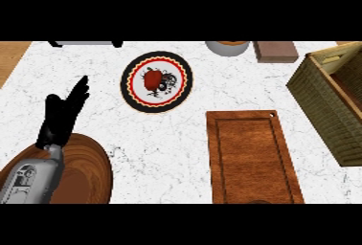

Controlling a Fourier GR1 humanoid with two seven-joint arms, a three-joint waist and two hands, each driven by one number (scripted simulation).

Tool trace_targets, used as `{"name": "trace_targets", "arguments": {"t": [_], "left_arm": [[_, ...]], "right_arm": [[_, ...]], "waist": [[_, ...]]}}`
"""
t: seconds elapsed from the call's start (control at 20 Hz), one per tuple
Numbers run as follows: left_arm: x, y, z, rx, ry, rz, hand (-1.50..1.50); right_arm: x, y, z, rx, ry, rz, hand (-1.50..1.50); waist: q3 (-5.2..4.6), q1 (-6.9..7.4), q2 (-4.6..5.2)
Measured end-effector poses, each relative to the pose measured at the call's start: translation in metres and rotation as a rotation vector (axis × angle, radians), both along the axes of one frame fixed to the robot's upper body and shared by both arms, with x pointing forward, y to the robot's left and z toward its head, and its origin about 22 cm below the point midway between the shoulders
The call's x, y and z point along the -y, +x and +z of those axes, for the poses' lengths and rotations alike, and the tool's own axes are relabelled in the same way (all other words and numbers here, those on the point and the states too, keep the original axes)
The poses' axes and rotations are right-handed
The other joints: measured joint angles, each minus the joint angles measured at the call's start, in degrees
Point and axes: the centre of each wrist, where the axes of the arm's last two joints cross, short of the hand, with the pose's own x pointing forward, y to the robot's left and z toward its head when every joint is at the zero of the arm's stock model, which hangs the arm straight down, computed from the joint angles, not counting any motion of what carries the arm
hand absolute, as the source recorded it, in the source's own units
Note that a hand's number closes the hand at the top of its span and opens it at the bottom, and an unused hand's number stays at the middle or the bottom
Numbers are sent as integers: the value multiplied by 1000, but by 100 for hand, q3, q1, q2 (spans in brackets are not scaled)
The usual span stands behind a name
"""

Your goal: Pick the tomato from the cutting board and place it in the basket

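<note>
A red round thing that looks like the tomato (152,80) lies on a patterned plate (157,106) with a black and red rim, at the counter's middle back. The long wooden cutting board (251,158) at the front right carries nothing. At the right edge stands the woven basket (322,98), only partly in view. My left hand (62,115) shows at the left, open, fingers straight and pointing up, holding nothing. It is apart from the plate, to its lower left. My right hand does not show.
A round wooden board (88,174) lies at the front left under my left forearm. Along the back edge sit a pale bowl (228,47), a brown block (276,51) and a dark-edged thing (84,43). White marble counter (163,143) spreads between plate and cutting board.
</note>
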Motion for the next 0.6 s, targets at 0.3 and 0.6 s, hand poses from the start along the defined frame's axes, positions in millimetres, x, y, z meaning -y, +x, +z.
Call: {"name": "trace_targets", "arguments": {"t": [0.3,0.6], "left_arm": [[-2,-1,-3,11,0,4,0],[-1,2,-4,11,-7,0,0]], "right_arm": [[32,16,-33,-26,14,51,150],[49,32,-70,-66,6,65,150]], "waist": [[2,-3,-9],[7,2,-16]]}}
